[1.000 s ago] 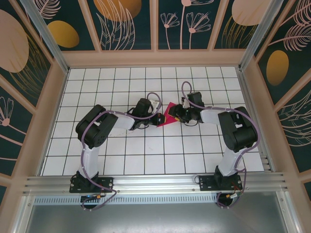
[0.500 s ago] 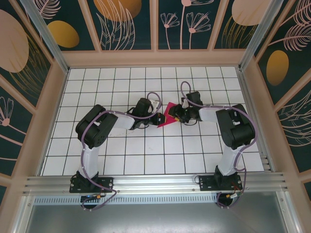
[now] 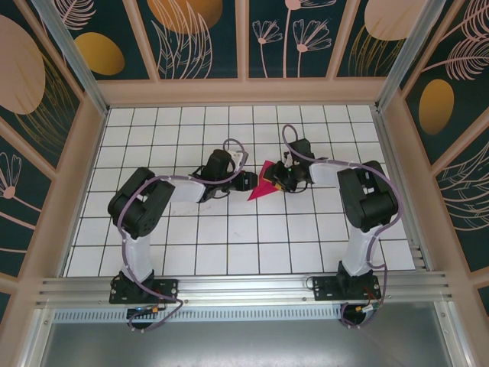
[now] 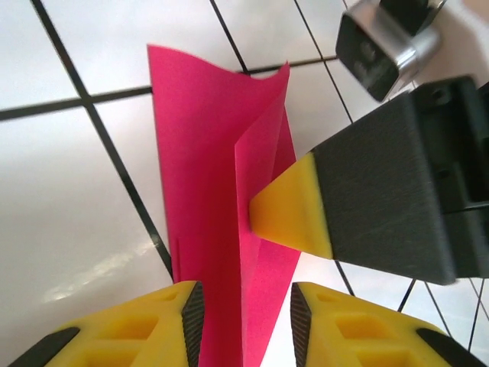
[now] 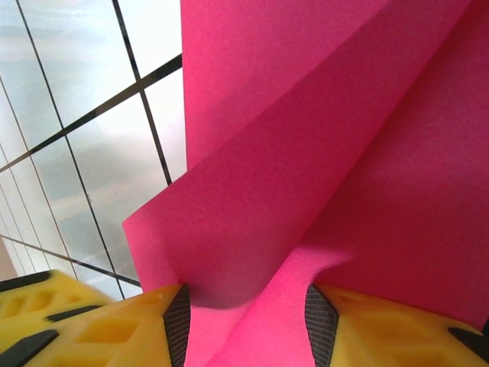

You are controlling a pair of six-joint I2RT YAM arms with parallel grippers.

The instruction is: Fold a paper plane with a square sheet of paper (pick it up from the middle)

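The right claw [image 5: 244,321] is touching the folded pink paper [image 3: 263,183] w/ its yellow fingers [image 5: 122,325] part-open against a raised flap, while the left claw [image 4: 246,321] is standing slightly parted astride the paper's near edge, not visibly clamping it. The paper is sitting mid-table [image 3: 229,229] btwn both arms, half-folded and partly lifted. Risk: w/ no firm grip the thin sheet could twist or slip, skewing the crease.

The square sheet of paper [image 4: 221,222] is thin, matt magenta, smooth with sharp creases. Beneath it the worktop [image 3: 229,229] is glossy white, gridded with dark lines, reflecting light. The left end effector [image 4: 246,325] has yellow plastic fingers [image 4: 137,332] with black, rubbery-looking pads.
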